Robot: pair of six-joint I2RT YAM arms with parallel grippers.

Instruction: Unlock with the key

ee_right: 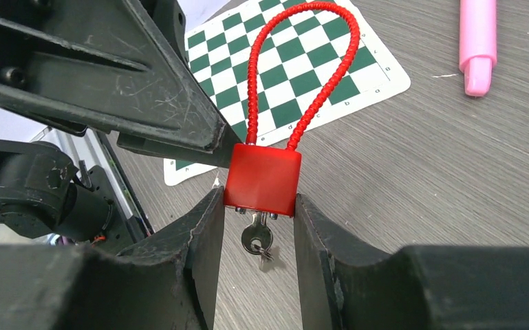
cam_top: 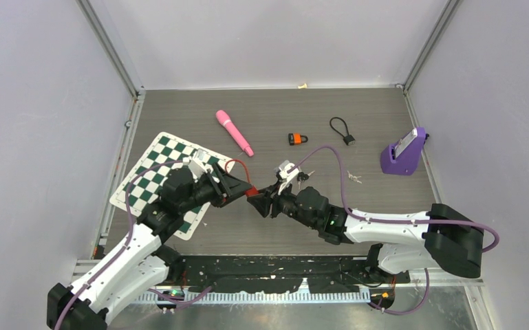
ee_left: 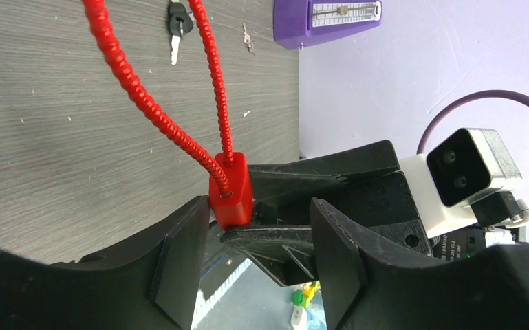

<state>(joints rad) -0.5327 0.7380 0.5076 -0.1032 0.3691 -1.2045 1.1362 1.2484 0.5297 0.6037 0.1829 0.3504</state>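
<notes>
Table (cam_top: 282,113): grey wood-grain top, walled on three sides.

Left side: green-and-white chessboard mat (cam_top: 153,165) lying flat, turned at an angle to the table edges.

Centre, far half: pink pen-shaped stick (cam_top: 234,132) lying on a diagonal, just beyond the mat's far corner. To its right a small orange padlock (cam_top: 297,139), then a black cable-loop lock (cam_top: 342,130).

Right side: purple wedge-shaped box (cam_top: 404,152) near the wall.

Between centre and box: small silver keys (cam_top: 354,179); a black-headed key (ee_left: 177,27) lies nearer the centre.

Far edge: pale scrap (cam_top: 303,86).
</notes>
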